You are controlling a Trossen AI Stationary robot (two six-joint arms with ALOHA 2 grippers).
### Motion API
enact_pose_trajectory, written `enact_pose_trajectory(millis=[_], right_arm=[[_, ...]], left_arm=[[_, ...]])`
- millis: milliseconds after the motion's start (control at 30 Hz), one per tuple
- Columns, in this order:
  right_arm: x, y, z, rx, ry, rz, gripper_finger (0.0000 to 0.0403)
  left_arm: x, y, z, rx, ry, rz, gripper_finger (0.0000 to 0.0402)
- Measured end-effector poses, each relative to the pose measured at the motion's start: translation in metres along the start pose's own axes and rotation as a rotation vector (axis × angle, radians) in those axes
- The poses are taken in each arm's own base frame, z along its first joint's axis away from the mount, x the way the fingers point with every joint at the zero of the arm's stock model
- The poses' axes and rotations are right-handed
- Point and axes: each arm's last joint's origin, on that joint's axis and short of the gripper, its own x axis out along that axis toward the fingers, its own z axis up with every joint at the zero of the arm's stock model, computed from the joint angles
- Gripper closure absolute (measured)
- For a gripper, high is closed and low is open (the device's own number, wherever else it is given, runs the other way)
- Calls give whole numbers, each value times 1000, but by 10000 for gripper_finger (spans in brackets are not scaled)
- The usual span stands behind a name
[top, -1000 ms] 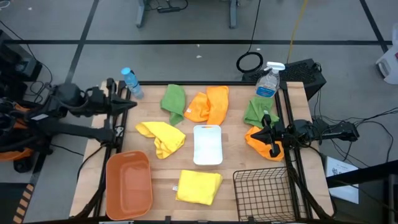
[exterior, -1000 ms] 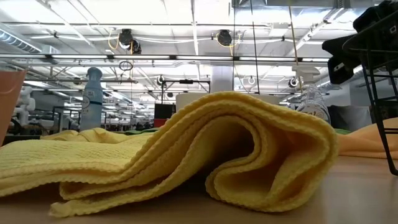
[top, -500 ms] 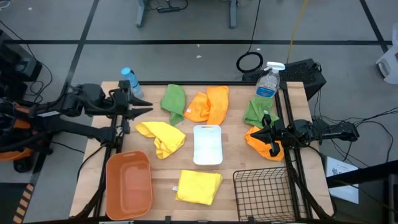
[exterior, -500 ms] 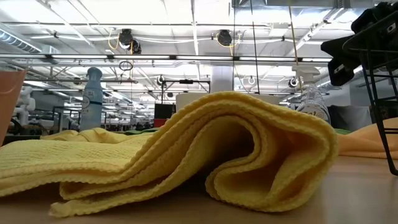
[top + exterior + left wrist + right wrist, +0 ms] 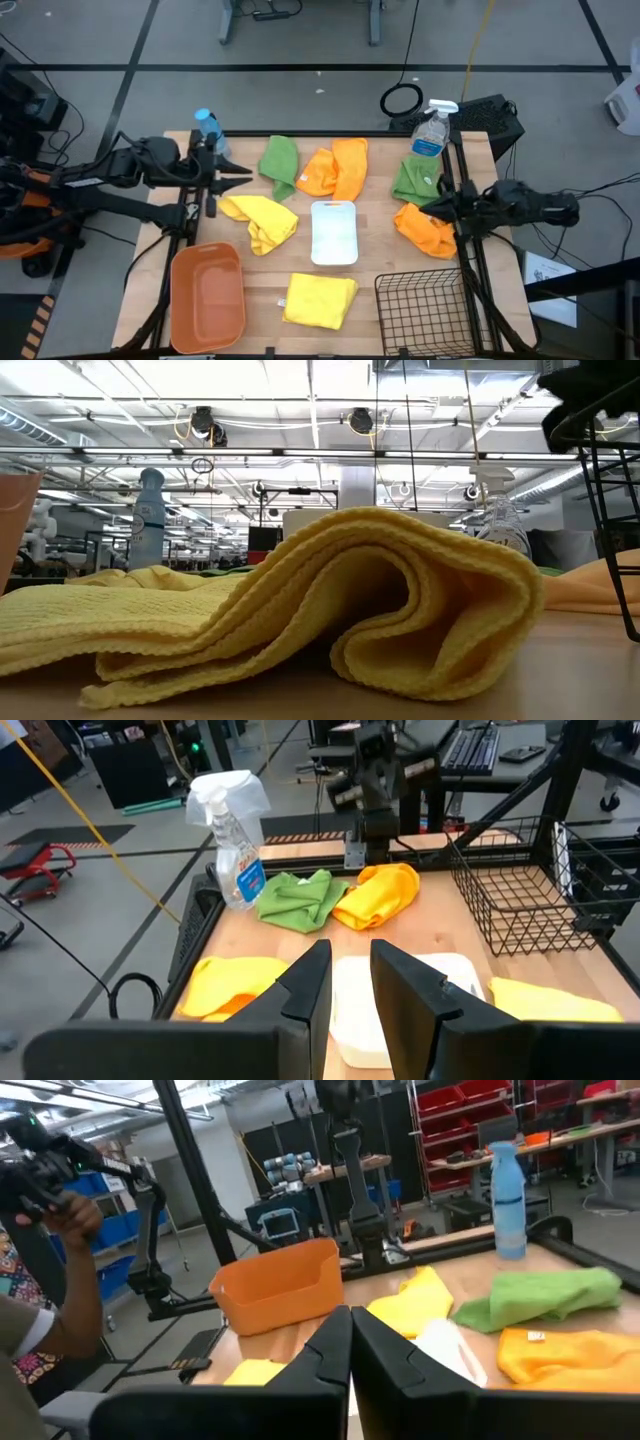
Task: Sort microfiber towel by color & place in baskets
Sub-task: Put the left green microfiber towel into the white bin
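Baskets are all sitting empty in the high view: the orange tub (image 5: pixel 207 289) at lower left, the white bin (image 5: pixel 334 232) at centre, the black wire basket (image 5: pixel 422 309) at lower right. We are seeing six towels loose on the counter (image 5: pixel 472 148): a green towel (image 5: pixel 280 162) and an orange towel (image 5: pixel 337 168) in the upper middle, a yellow towel (image 5: pixel 259 218) left of the white bin, a folded yellow towel (image 5: pixel 318 298) at bottom centre, and a second green towel (image 5: pixel 414 179) with a second orange towel (image 5: pixel 424 228) at right. So we are judging the sorting as not begun. The left gripper (image 5: pixel 240 178) is hovering at left above the first yellow towel, holding nothing. The right gripper (image 5: pixel 437 204) is sitting at right between the second green and orange towels.

In the low view the folded yellow towel (image 5: pixel 300 595) is filling the frame, with the wire basket (image 5: pixel 612 500) at the right edge.

In the left wrist view the left gripper (image 5: pixel 348 982) is showing its fingers slightly apart and empty.

In the right wrist view the right gripper (image 5: pixel 350 1342) is showing its fingers pressed together, empty, with the orange tub (image 5: pixel 280 1285) beyond and a person's hand (image 5: pixel 75 1210) at upper left.
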Motion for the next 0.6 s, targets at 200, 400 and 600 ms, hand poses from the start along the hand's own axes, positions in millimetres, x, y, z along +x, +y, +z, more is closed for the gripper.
enact_pose_trajectory(millis=[200, 400, 600], right_arm=[[-16, 12, 50, -51, 15, -70, 403], [-15, 25, 98, -124, 59, -122, 403], [8, 36, 132, -165, 166, -145, 403]], left_arm=[[9, -1, -1, 3, 27, -3, 320], [18, -2, -2, 5, 51, -6, 320], [23, -2, -2, 5, 60, -7, 320]])
